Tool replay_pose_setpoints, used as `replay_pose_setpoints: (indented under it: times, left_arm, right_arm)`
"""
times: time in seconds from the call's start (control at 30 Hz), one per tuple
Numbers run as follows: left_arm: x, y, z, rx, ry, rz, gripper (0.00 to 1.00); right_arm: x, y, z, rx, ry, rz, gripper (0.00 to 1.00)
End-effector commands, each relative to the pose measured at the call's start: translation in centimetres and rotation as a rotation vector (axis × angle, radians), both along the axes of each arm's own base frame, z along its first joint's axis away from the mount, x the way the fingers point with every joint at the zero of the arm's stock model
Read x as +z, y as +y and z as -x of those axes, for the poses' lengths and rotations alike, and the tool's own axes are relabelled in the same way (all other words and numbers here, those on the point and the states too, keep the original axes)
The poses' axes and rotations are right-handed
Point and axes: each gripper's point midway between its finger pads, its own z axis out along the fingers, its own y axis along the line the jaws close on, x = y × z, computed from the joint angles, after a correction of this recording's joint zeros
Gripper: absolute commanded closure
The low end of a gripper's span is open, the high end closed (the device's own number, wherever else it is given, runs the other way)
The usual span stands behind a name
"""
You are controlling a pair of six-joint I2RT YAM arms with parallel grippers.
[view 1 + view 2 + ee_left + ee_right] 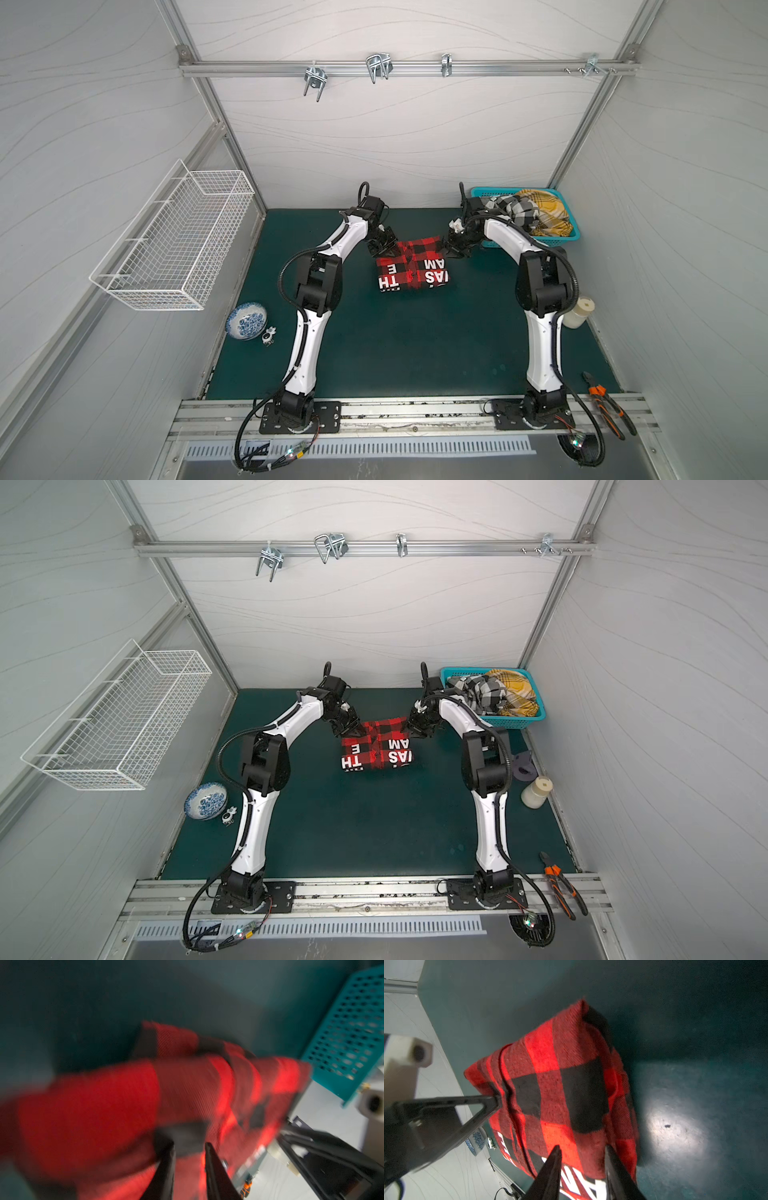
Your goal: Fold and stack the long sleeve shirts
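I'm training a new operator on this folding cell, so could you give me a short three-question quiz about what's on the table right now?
1. True or false: the red-and-black shirt lies folded on the green mat.
2. Where are the black-and-white shirt and the yellow plaid shirt? A. white wire basket; B. teal basket; C. blue-patterned bowl.
3. Fill in: at the red-and-black shirt's far edge, the jaws of the right end effector stand ____ (open or shut).
Key: 1 true; 2 B; 3 open.
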Motion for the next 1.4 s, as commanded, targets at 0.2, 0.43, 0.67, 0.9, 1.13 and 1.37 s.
replay_pose_setpoints:
  times: [0.2, 0.43, 0.67, 0.9, 1.13, 1.37]
  left_arm:
    - [-3.1, 2.3, 4.4, -0.043, 0.123, -0.102, 0.75]
    - [-3.1, 1.8, 13.2, -0.109, 0.152, -0.110, 0.75]
    - [0.9, 3.7, 16.4, -0.115, 0.097, -0.127, 0.61]
    - [3.7, 6.5, 14.9, -0.047, 0.039, -0.083, 0.51]
    - [0.9, 5.9, 14.8, -0.051, 0.090, -0.018, 0.51]
    - [-0.6, 5.6, 14.7, -0.055, 0.126, -0.005, 0.56]
  right_arm:
    - [-3.2, 0.6, 5.2, 0.001, 0.076, 0.067, 0.67]
    - [-3.0, -0.7, 13.7, 0.042, 0.113, 0.145, 0.73]
    - [-0.3, -2.2, 20.6, 0.048, 0.099, 0.145, 0.65]
    - [1.6, -3.1, 16.1, 0.050, 0.056, 0.148, 0.41]
    - [-1.0, -1.3, 12.3, 0.087, 0.069, 0.128, 0.50]
    - [-2.3, -0.2, 11.0, 0.087, 0.096, 0.087, 0.70]
